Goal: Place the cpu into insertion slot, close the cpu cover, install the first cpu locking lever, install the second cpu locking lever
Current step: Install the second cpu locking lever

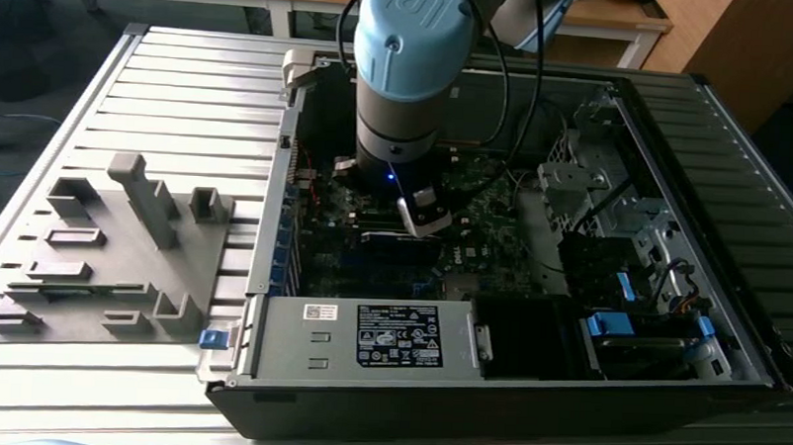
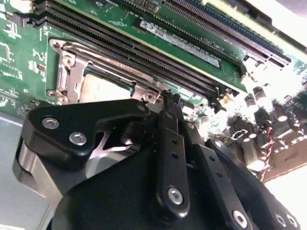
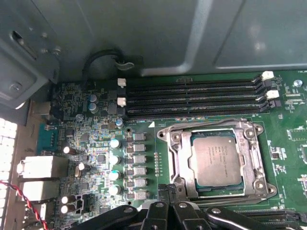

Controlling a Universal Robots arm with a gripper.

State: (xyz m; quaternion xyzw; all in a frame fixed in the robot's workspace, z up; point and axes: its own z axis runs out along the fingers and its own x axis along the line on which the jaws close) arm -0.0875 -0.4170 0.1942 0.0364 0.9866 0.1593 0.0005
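The cpu (image 3: 214, 160) lies flat in the insertion slot (image 3: 191, 189), its silver-grey top showing. The cpu cover (image 3: 249, 152) is a silver frame lying down around the chip. My gripper (image 3: 171, 189) is shut with nothing between its black fingers and sits just beside the socket's edge, near the corner of the frame. In the second wrist view the fingertips (image 2: 170, 96) meet just beside the cover (image 2: 67, 72), with the cpu (image 2: 103, 87) behind them. From the exterior view, the gripper (image 1: 420, 221) hangs low over the motherboard inside the open computer case. The locking levers run along the sides of the frame.
Long black memory slots (image 3: 192, 98) run along one side of the socket. Capacitors and chokes (image 3: 129, 160) stand on another side. The case's metal walls (image 1: 277, 169), power supply (image 1: 366, 335) and drive bays (image 1: 634, 221) surround the board. A grey parts fixture (image 1: 111, 252) lies at the exterior view's left.
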